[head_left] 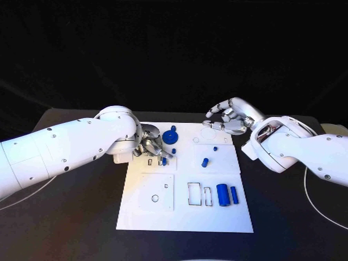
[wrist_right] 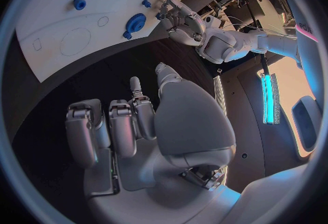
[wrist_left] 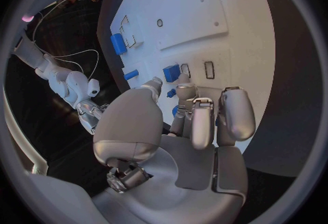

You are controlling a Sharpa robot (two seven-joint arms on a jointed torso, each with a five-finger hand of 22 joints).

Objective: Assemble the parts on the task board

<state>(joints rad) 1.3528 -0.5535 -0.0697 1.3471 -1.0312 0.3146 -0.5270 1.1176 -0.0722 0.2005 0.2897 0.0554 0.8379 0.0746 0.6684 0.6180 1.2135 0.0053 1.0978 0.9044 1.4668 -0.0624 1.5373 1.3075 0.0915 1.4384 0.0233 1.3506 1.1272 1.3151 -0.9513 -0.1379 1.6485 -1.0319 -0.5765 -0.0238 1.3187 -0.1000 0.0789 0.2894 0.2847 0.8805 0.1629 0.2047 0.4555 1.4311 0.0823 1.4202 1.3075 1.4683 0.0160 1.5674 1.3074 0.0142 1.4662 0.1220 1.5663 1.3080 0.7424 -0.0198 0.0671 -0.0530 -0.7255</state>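
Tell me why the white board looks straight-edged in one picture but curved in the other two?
Head view: an ordinary lens looking down, so the task board keeps straight edges against the dark table. Left wrist view: a fisheye lens bends the board's edges round above the left hand. Right wrist view: the same bending, the board arcing beyond the right hand; a bright blue light strip glows in the room at one side.

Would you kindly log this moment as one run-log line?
left hand: fingers pointing down above task board by blue parts | right hand: curled, empty, above board's far edge
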